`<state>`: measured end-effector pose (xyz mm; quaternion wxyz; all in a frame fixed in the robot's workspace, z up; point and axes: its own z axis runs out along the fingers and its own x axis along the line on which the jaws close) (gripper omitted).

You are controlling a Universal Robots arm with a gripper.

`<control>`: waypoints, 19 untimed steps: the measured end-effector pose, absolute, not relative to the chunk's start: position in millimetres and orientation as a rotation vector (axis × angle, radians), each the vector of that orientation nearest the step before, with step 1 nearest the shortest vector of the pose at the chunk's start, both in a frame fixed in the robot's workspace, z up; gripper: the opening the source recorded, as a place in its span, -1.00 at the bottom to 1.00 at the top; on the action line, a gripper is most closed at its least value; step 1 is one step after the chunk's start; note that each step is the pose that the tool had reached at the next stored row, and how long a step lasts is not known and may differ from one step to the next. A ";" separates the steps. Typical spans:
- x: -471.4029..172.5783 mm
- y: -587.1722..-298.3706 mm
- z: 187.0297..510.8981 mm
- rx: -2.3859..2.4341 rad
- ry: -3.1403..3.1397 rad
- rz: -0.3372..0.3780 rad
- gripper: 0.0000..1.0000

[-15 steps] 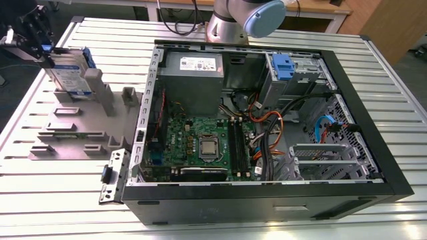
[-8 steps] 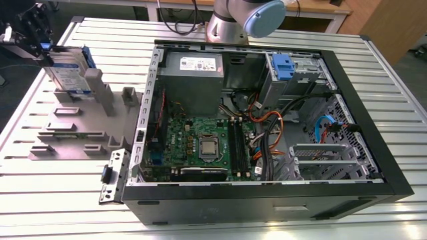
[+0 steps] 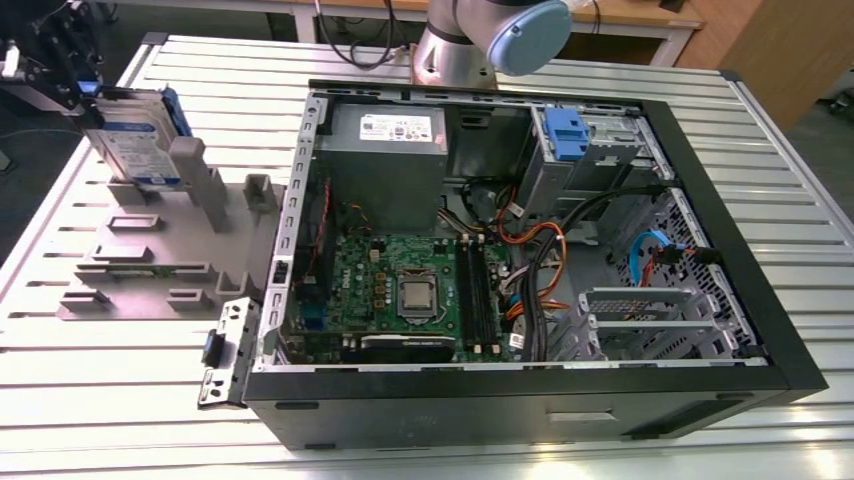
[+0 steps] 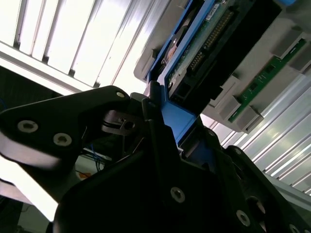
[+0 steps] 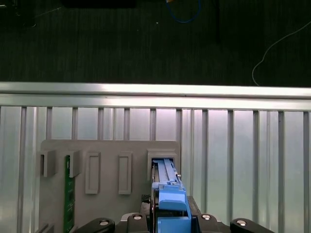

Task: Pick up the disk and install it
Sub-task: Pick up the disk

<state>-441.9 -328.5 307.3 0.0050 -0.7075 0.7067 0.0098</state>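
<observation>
arm [image 3: 447, 55]: silver-grey tube | joint cap [image 3: 527, 35]: lt blue, round | gripper [image 4: 177, 124]: blk w/ silver screws [image 4: 177, 194]

A grey fixture post [image 3: 191, 172] is standing just beside the disk [image 3: 134, 145]. Beyond the disk, cables [image 3: 541, 235] are crowding the drive bay [image 3: 607, 152] in the open computer case [image 3: 534, 388].

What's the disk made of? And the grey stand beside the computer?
The disk: likely silvery metal under a paper-like white label; its blue rails look like smooth plastic. The grey stand: probably matte plastic, evenly dull grey, no shine.
</observation>
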 end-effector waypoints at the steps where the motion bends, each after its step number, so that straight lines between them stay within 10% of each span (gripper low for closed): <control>1: -442.0 -328.5 308.1 -2.215 2.213 0.031 -0.26; 19: -441.9 -328.5 326.7 -2.215 2.213 0.031 -0.26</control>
